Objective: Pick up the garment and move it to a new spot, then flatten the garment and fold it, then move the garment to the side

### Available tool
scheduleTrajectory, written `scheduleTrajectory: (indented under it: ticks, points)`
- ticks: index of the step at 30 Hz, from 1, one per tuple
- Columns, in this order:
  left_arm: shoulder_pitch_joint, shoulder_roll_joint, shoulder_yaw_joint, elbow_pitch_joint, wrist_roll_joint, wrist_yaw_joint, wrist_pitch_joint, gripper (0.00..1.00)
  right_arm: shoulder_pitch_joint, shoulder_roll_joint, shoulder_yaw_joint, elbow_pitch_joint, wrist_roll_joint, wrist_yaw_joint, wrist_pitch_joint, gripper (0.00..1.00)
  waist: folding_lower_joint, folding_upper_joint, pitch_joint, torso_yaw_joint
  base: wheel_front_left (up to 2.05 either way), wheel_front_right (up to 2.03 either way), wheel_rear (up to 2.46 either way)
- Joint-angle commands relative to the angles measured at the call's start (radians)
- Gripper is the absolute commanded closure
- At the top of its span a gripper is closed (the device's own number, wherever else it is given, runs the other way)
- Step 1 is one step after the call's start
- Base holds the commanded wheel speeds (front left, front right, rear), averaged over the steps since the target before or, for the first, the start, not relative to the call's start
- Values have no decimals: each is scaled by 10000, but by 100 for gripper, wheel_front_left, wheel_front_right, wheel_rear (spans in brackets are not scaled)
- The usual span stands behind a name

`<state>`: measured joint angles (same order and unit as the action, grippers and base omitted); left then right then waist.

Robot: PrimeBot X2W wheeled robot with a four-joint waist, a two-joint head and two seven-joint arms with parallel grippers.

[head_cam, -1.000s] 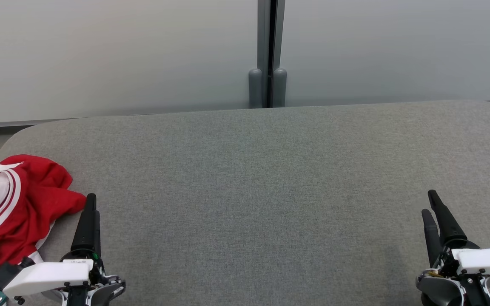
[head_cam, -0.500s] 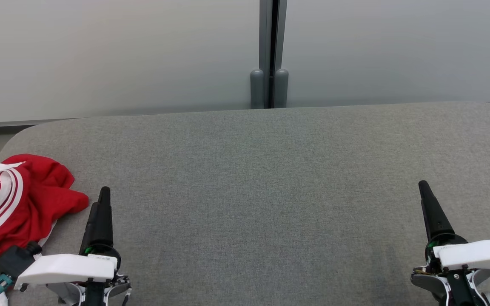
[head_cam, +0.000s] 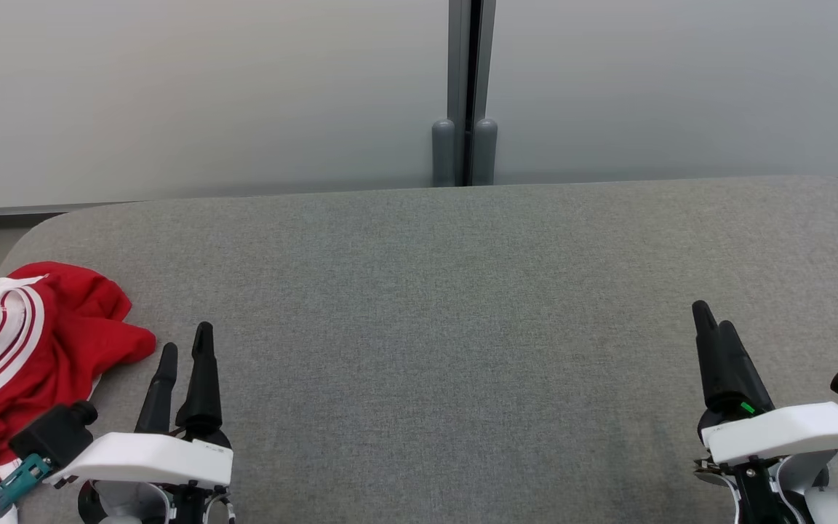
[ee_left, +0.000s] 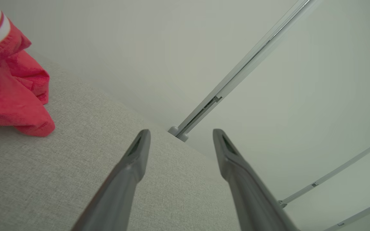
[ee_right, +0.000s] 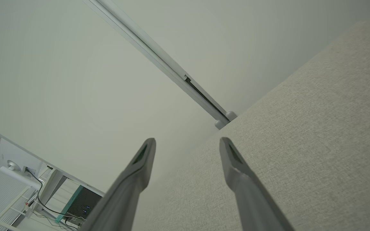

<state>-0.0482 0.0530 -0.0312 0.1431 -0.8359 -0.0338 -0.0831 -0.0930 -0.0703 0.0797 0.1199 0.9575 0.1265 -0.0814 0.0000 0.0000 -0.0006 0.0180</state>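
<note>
Grey fabric table [head_cam: 463, 291] — frosted glass wall [head_cam: 208, 94] behind

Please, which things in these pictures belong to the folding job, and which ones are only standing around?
For the job: grey table; red and white garment, crumpled at its left end; left claw and right claw, both open and empty.
Only around: pale wall panels; two grey posts behind the table.

Red garment [head_cam: 62, 335] with white stripes, grey table [head_cam: 433, 306], dark fingers [head_cam: 204, 378]
</note>
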Motion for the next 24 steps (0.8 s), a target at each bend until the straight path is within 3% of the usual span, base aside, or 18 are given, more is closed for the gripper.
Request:
scheduleTrajectory:
  ticks: [1,12,24]
  points:
    - [-113,111,-48,-144,358,67,-78,0,-214,-52,50,-132,-327,46,-101,0,0,0,0,4,0,0,0]
    - [-135,217,-323,-39,1930,411,-412,0,-256,-28,314,-154,-2297,50,-357,0,0,0,2,51,0,0,0]
    - [-193,243,-588,-105,3086,565,-714,0,-259,-105,559,-295,-3597,55,-534,0,0,0,-5,103,0,0,0]
